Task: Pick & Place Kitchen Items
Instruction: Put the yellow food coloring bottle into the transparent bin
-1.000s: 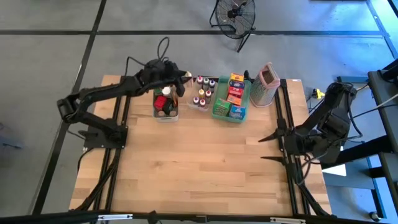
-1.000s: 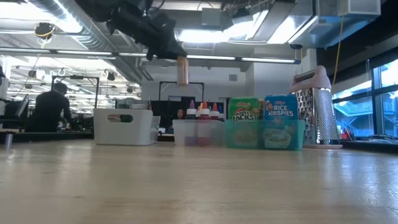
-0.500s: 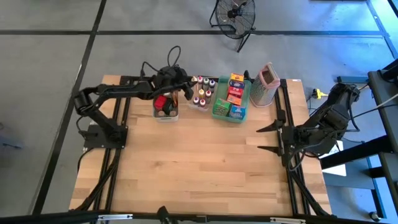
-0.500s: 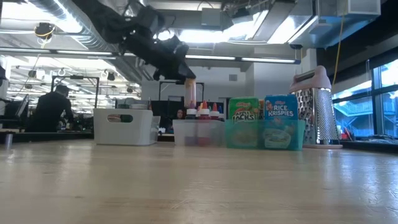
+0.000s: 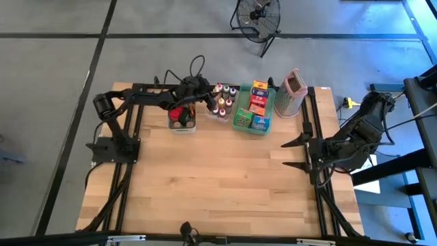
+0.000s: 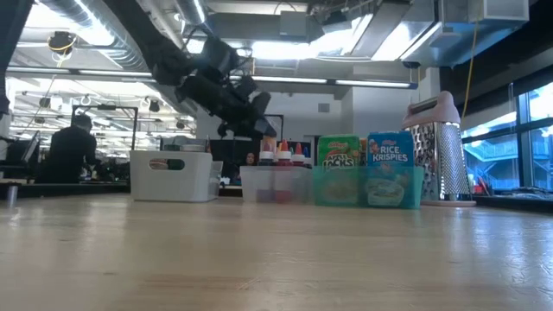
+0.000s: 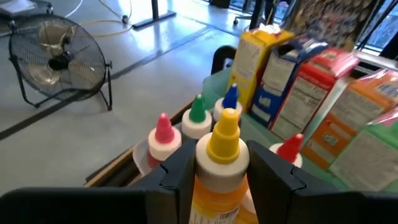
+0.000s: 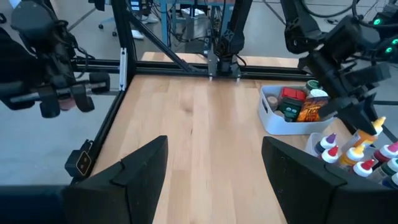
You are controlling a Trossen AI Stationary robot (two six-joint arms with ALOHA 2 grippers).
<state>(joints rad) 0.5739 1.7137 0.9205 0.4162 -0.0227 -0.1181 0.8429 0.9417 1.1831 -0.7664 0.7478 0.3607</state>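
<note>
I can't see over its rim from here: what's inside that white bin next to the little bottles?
The white bin holds a red-lidded jar, a green item and an orange packet. Anything beneath them is covered. The left tool holds a yellow-capped bottle nearby.

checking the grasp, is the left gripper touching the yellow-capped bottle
Touching. The left wrist view shows the left gripper with both fingers pressed against the sides of the yellow-capped bottle, no gap on either side.

Open-plan office/lab: exposed ceiling ducts [image 6: 104, 34], person at desk [image 6: 71, 151], concrete floor, floor fan [image 5: 257, 15].
</note>
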